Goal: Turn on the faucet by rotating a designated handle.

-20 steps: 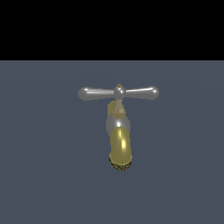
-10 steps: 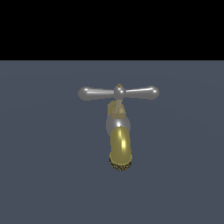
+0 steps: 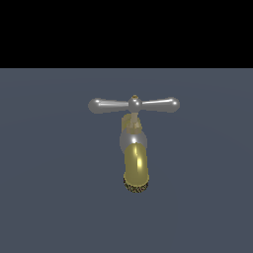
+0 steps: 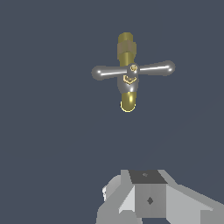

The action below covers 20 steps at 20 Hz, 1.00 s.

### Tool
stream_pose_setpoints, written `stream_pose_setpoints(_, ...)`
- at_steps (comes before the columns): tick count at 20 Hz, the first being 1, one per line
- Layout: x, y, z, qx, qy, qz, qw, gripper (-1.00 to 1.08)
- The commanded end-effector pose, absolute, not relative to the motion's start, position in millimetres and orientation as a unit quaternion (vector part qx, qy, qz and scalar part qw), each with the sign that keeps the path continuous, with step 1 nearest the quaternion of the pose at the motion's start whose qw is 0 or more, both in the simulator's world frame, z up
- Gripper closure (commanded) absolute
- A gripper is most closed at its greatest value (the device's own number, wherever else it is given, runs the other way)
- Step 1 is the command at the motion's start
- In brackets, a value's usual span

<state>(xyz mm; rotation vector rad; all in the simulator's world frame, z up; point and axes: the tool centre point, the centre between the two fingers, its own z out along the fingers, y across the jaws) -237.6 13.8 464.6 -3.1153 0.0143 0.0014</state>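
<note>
Handle (image 3: 133, 105) untouched, crossbar level atop the faucet (image 3: 134, 158). Gripper (image 4: 148, 199) well apart from it; finger state cannot be told. Approach and rotation both remain.

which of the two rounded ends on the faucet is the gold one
Neither bulb of the handle is gold; both are shiny silver. The gold part is the curved spout of the faucet, ending in a dark ridged tip.
</note>
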Motion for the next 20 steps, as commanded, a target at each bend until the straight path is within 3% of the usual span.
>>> stream_pose_setpoints(1,-231,15,461,-1.000,0.022,0.001,0.013,1.08)
stream_pose_setpoints(20,-151,30,408,-0.973,0.229,0.003,0.011,1.08)
